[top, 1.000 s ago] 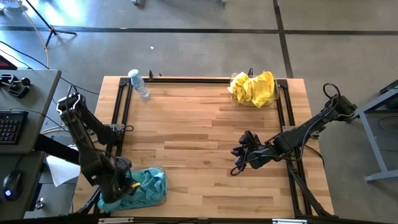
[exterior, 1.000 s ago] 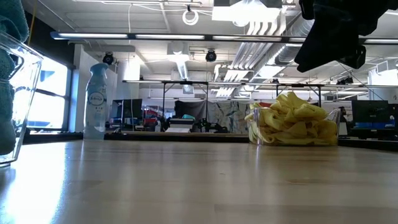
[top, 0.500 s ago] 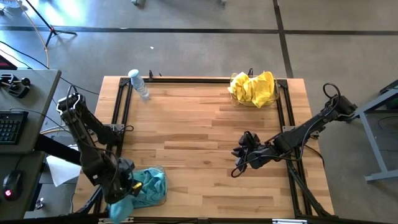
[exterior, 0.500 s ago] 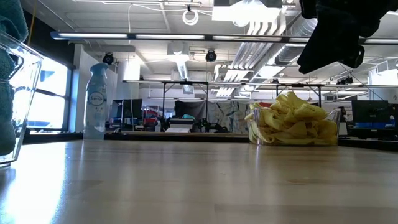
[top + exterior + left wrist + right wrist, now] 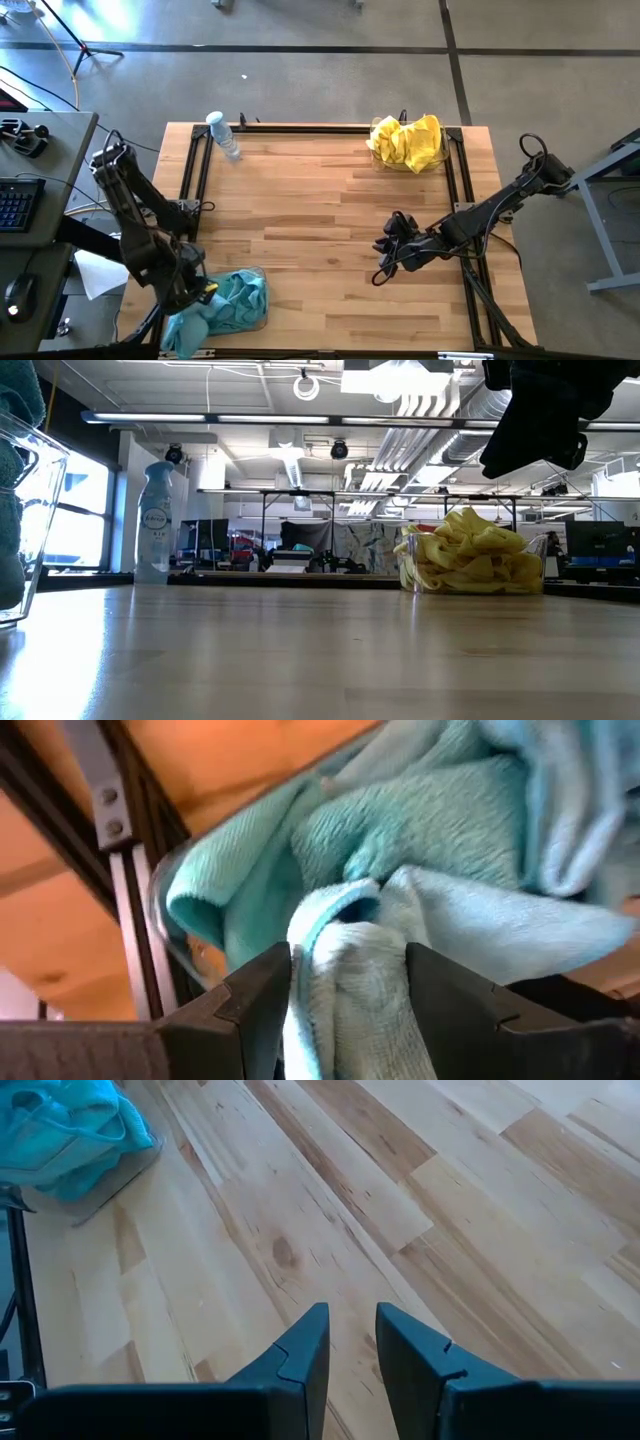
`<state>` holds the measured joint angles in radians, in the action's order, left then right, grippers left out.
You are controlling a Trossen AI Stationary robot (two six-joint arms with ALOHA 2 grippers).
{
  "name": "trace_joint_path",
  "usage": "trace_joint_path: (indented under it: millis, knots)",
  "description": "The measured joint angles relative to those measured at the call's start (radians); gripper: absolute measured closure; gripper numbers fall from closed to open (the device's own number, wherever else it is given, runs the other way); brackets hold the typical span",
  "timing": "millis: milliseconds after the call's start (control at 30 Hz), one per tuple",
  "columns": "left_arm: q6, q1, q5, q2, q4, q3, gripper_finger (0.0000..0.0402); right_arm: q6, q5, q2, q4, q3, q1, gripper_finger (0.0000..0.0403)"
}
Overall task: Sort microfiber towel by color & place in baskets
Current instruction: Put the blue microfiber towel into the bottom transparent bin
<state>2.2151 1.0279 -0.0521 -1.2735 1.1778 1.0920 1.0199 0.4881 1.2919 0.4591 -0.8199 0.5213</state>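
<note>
1. The left gripper (image 5: pixel 345 982) is clamped on a teal towel (image 5: pixel 350 1000), with the teal pile (image 5: pixel 232 298) and its clear basket (image 5: pixel 262 275) just ahead of the fingers, at the table's near-left corner.
2. To finish the step well, I judge the held cloth should be carried fully over the basket rim before the jaws part — part of it trails outside, off the table edge.
3. The right gripper (image 5: pixel 350 1342) hangs over bare wood, fingers a little apart and empty; the yellow towels (image 5: pixel 407 141) sit in their basket (image 5: pixel 405 572) well beyond it.
4. Against a second ago, the left gripper has risen only slightly, still holding the teal cloth — the right arm has not moved.
</note>
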Motion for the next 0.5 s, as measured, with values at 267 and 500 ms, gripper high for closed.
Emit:
trace_joint_path:
  millis: [267,500]
  knots:
    - [-0.022,0.000,0.036,0.100,0.052,0.001,0.0216,0.012,-0.001,0.000,-0.001,0.000,0.000,0.0325]
    - [-0.019,0.001,0.090,0.133,0.123,0.126,0.0216,0.028,0.000,0.000,-0.008,0.000,0.000,0.0325]
